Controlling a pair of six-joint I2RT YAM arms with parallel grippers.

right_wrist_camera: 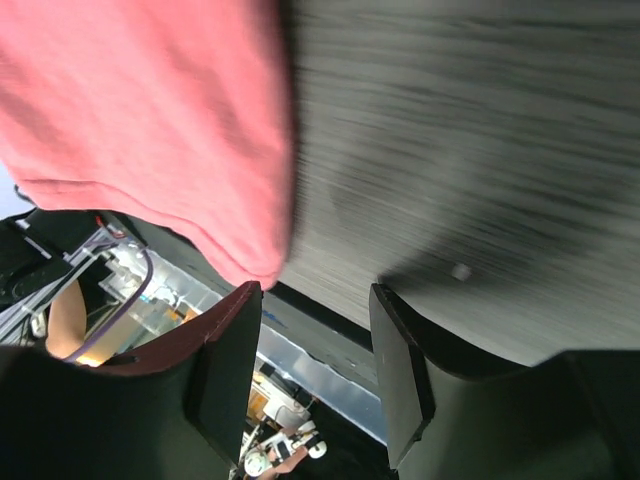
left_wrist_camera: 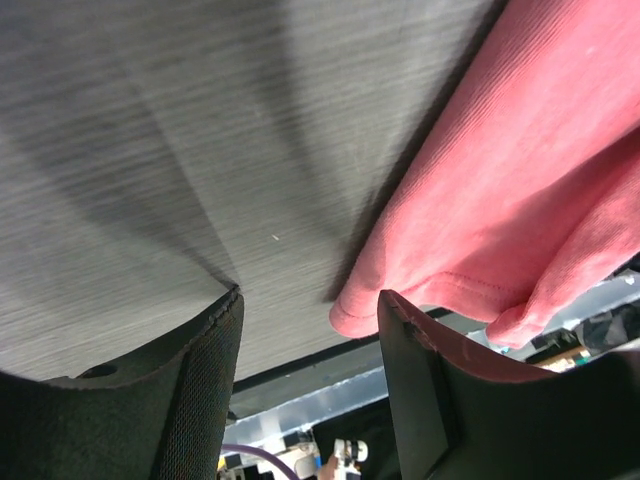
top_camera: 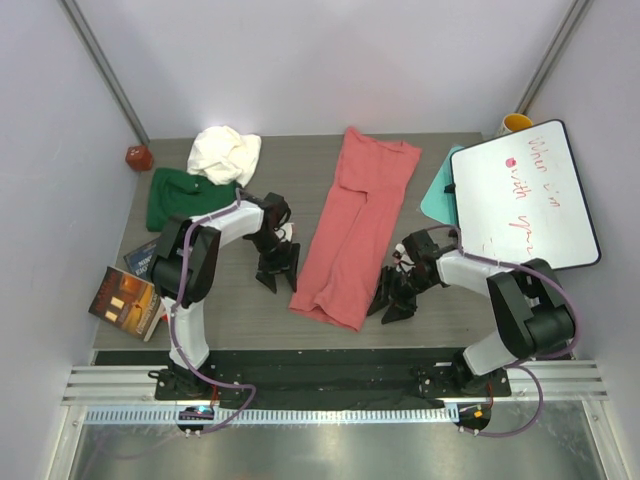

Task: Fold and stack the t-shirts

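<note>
A salmon-pink t-shirt (top_camera: 357,222) lies folded into a long strip down the middle of the table. A dark green t-shirt (top_camera: 178,196) lies at the back left, with a crumpled cream-white t-shirt (top_camera: 224,152) behind it. My left gripper (top_camera: 277,268) is open just left of the pink strip's near end, nothing between its fingers; the pink hem (left_wrist_camera: 480,240) lies beside its right finger. My right gripper (top_camera: 393,303) is open just right of the near end, the pink corner (right_wrist_camera: 170,130) next to its left finger.
Two books (top_camera: 132,292) lie at the left table edge. A whiteboard (top_camera: 525,196) covers the back right, over a teal cloth (top_camera: 438,195), with a yellow cup (top_camera: 516,122) behind it. A small red object (top_camera: 138,157) sits at the back left corner.
</note>
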